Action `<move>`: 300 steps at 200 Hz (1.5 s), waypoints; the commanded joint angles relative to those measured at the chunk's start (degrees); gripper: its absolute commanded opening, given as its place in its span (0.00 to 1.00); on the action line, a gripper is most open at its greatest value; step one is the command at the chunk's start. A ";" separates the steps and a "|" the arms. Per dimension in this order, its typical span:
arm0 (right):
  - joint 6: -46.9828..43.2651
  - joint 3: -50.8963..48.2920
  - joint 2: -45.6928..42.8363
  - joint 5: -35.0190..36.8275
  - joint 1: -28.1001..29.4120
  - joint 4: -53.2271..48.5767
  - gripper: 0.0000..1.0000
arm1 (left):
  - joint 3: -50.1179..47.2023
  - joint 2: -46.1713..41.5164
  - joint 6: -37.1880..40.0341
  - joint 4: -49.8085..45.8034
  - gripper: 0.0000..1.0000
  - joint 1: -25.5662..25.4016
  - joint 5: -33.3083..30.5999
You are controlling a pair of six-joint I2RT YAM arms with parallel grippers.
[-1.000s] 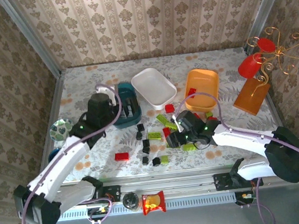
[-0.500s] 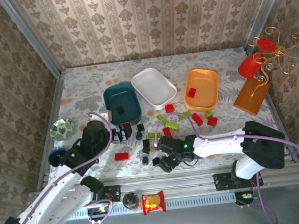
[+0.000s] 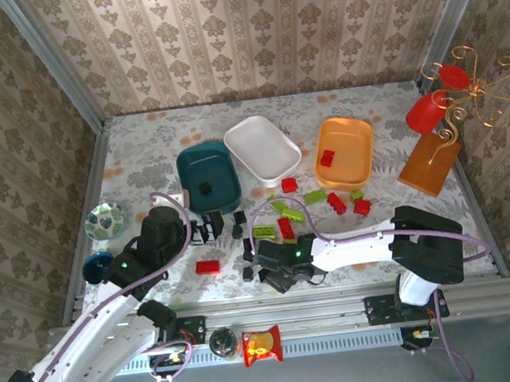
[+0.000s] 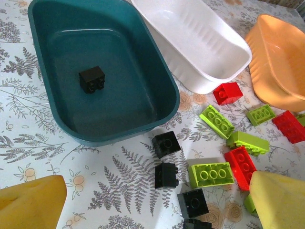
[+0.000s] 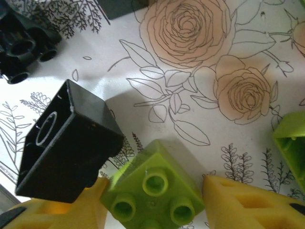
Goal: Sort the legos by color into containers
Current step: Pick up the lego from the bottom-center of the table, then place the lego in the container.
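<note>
Right gripper (image 5: pixel 152 210): its jaws are set either side of a lime green brick (image 5: pixel 152 193), whose near edge is cut off by the frame. Whether the brick is actually pinched cannot be told. A tilted black brick (image 5: pixel 66 148) is seen resting against one finger (image 5: pixel 52 212). A further lime piece (image 5: pixel 291 143) and black piece (image 5: pixel 21 50) are cropped at the edges.

Left gripper (image 4: pixel 157 191): it is spread wide with nothing held, and the fingers are only partly seen. Just ahead of it, loose legos (image 4: pixel 212 174) are scattered on the counter (image 4: pixel 57 143). Beyond them the teal tub (image 4: pixel 143 71) is noted, with a single black brick (image 4: pixel 92 78) inside. The white tub (image 4: pixel 205 47) and orange tub (image 4: pixel 281 67) lie ahead to the right, both partly cut off.
</note>
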 commanded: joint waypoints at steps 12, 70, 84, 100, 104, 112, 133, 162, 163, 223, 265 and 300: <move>-1.30 0.30 0.80 2.74 0.28 1.34 0.44 | -0.86 0.04 -0.68 -0.66 1.00 0.27 -0.54; -2.06 -3.07 -8.01 -0.30 -1.42 2.53 0.27 | -0.86 -0.04 0.02 -0.83 1.00 0.27 -0.61; -2.68 -3.31 -12.26 -1.57 -3.41 2.01 0.26 | -0.87 -0.44 0.24 -0.92 1.00 0.25 -0.94; -4.22 -2.29 -17.87 -2.64 -7.34 1.19 0.26 | -0.77 -1.00 0.49 -1.01 1.00 0.36 -1.44; -4.38 -1.75 -18.87 -3.28 -8.83 1.25 0.26 | -0.78 -1.16 0.56 -1.00 1.00 0.32 -1.54; -4.68 -0.65 -20.27 -4.86 -12.28 1.86 0.25 | -0.86 -1.42 0.73 -0.85 1.00 0.32 -1.52; -5.43 4.69 -19.12 -7.19 -20.30 4.95 0.24 | -0.68 -1.55 0.93 -0.68 1.00 0.31 -1.31; -6.00 16.67 -5.56 -8.73 -28.74 6.64 0.25 | -0.63 -1.54 1.01 -1.06 1.00 0.32 -0.58; -5.99 17.41 -5.03 -8.73 -28.95 6.68 0.25 | -0.65 -1.50 1.01 -1.08 1.00 0.32 -0.56; -3.99 46.48 23.19 -4.60 -35.99 -2.76 0.30 | -0.93 0.90 1.30 -3.94 0.98 0.23 1.10; -2.49 54.74 29.29 -3.60 -37.33 -7.32 0.55 | -1.38 6.65 1.97 -2.43 0.92 -0.27 4.38; -2.68 53.14 24.86 -4.22 -37.31 -5.98 0.70 | -0.95 9.73 2.84 -0.55 0.90 -1.50 5.82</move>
